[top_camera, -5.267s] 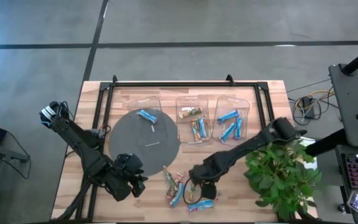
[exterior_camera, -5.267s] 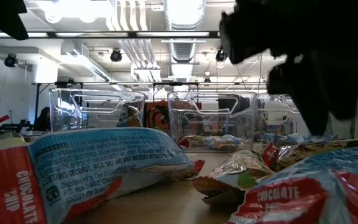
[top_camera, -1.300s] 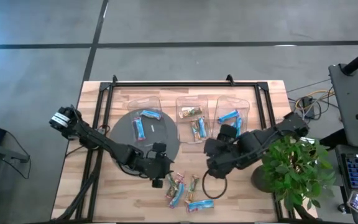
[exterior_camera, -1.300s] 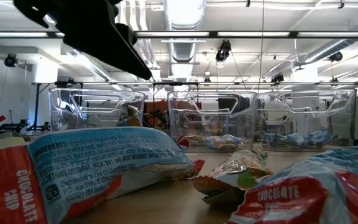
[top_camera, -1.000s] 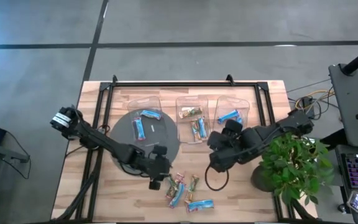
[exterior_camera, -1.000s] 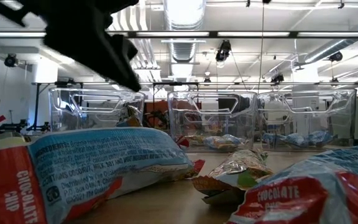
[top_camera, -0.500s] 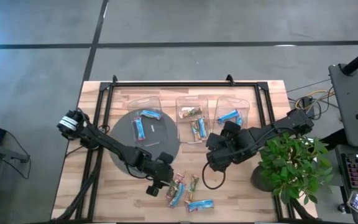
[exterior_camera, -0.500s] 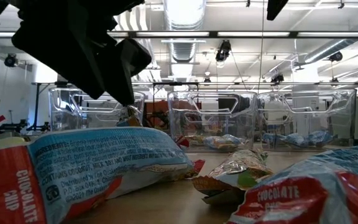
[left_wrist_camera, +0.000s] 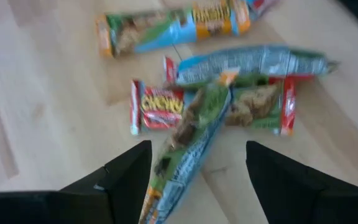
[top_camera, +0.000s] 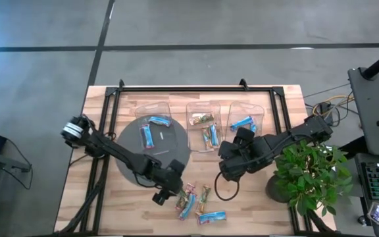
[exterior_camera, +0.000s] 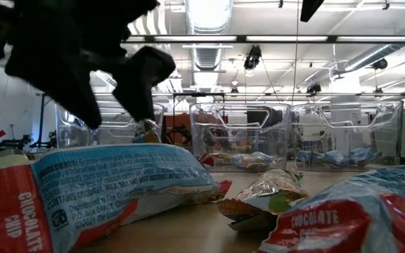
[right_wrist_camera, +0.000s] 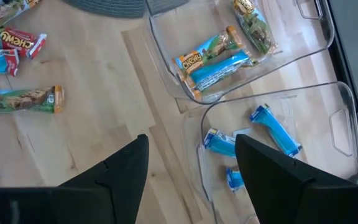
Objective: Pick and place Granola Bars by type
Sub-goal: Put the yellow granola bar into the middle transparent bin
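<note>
Several loose granola bars (top_camera: 191,199) lie in a pile near the table's front edge, some blue, some green and red. My left gripper (top_camera: 166,195) hangs open just above the pile's left side. In its wrist view the fingers (left_wrist_camera: 129,171) stand on either side of a green and blue bar (left_wrist_camera: 188,140) without touching it. My right gripper (top_camera: 224,174) hovers open, high over the table right of the pile, nothing between its fingers (right_wrist_camera: 126,165). More bars lie in three clear bins at the back.
The left bin (top_camera: 153,112) holds blue bars, the middle bin (top_camera: 204,124) mixed ones, the right bin (top_camera: 245,108) blue ones. A dark round mat (top_camera: 151,153) lies under the left bin. A potted plant (top_camera: 304,181) stands at the right edge, and a black cable loop (top_camera: 224,193) lies beside the pile.
My left gripper has moved from over the mat's edge to the right and down to the pile, rolling at the wrist, and its fingers have opened wider. The left bin has gained a blue bar.
</note>
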Controlling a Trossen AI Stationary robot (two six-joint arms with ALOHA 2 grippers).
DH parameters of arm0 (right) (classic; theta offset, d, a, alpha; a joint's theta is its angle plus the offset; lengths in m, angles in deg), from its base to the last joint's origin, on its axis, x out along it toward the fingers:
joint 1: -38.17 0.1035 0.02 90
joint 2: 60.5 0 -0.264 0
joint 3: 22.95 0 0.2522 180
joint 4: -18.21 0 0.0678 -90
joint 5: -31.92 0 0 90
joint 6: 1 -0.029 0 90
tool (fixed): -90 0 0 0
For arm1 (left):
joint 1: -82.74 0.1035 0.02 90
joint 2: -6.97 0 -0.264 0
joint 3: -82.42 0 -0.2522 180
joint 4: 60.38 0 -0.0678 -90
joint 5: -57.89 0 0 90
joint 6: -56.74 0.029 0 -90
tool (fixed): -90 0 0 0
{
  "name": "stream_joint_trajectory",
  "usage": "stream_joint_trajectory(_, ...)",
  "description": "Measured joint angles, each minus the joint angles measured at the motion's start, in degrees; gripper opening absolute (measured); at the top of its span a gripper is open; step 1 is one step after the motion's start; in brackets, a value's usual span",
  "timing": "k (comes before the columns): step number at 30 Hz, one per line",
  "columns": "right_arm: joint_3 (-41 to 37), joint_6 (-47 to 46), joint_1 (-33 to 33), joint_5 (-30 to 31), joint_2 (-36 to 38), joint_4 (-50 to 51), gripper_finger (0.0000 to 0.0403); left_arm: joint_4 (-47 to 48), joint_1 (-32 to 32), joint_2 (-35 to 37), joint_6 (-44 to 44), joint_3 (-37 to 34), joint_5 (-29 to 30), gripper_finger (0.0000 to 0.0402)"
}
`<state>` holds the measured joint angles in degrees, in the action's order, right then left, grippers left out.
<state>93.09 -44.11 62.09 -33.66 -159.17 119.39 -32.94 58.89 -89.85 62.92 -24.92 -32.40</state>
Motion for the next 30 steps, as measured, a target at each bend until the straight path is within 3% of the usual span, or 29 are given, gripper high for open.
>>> stream_joint_trajectory(9, -0.04, 0.28, 0.02, 1.22, 0.04, -0.02, 0.0231, -0.09, 1.40, -3.92, 3.31, -0.01, 4.49, 0.0243)
stream_joint_trajectory(15, -0.07, 0.22, 0.02, 1.25, 0.04, 0.00, 0.0231, 0.35, 1.91, -5.61, 3.21, -0.01, 3.84, 0.0236)
stream_joint_trajectory(25, -0.08, 1.67, 0.06, 1.33, 0.11, 0.29, 0.0230, 1.56, 2.23, -5.26, 0.65, 1.66, 3.78, 0.0137)
stream_joint_trajectory(30, -0.09, 2.20, 0.06, 4.97, 1.66, 0.30, 0.0230, 4.75, 2.66, -4.02, -1.72, 4.46, 3.75, 0.0093)
